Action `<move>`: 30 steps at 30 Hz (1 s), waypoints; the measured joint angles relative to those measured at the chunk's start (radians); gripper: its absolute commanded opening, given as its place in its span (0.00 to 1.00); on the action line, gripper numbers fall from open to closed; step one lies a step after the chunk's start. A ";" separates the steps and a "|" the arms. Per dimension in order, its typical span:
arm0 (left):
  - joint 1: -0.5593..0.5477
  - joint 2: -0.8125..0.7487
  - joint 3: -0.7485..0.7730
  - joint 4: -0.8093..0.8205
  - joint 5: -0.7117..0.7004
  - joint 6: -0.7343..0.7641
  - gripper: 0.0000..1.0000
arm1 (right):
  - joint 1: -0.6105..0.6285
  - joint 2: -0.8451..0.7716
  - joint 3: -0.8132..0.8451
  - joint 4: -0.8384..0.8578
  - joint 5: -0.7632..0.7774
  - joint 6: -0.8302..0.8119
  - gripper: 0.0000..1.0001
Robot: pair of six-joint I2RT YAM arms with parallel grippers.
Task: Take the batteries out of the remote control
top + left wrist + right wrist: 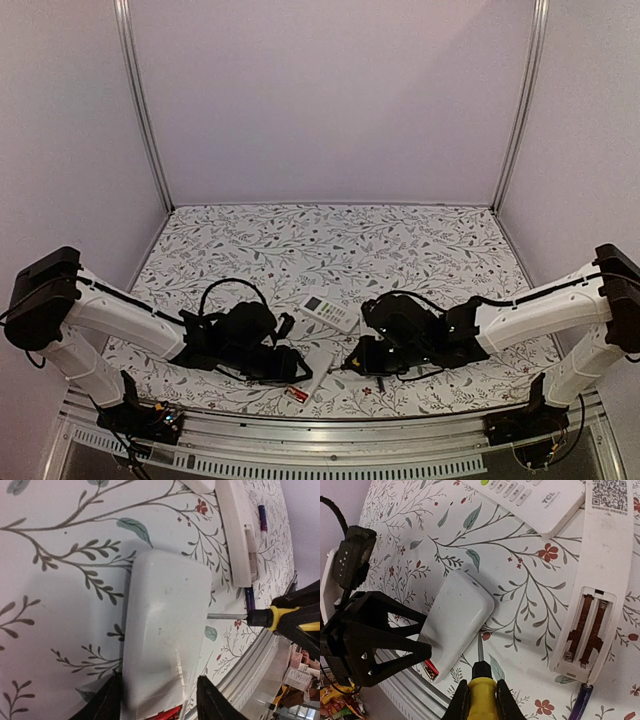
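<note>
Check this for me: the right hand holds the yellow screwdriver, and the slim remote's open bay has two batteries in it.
Not quite. The bay of the slim remote is empty: the right wrist view shows only bare springs. One battery lies just off its end. The right hand does hold the yellow screwdriver.

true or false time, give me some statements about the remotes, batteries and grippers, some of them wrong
1. The right gripper is shut on a yellow-handled screwdriver. True.
2. The open battery bay of the slim remote holds two batteries. False: it is empty, with bare contacts showing.
3. The left gripper grips a white remote by its sides. True.
4. The TCL remote lies buttons down. False: its buttons face up.
5. A dark blue battery lies on the table just past the bay's end. True.
</note>
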 measured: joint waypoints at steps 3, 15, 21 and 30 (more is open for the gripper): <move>-0.021 0.000 0.000 0.002 0.020 -0.015 0.50 | -0.018 0.064 0.038 0.062 -0.036 -0.035 0.00; -0.051 -0.170 -0.046 0.031 0.023 -0.006 0.67 | -0.048 0.217 0.225 0.154 -0.141 -0.237 0.00; -0.037 -0.377 -0.048 -0.032 -0.052 0.085 0.80 | -0.061 0.110 0.147 0.071 -0.063 -0.249 0.00; 0.022 -0.250 0.048 -0.202 -0.082 0.367 0.84 | -0.063 -0.039 0.037 -0.001 0.010 -0.171 0.00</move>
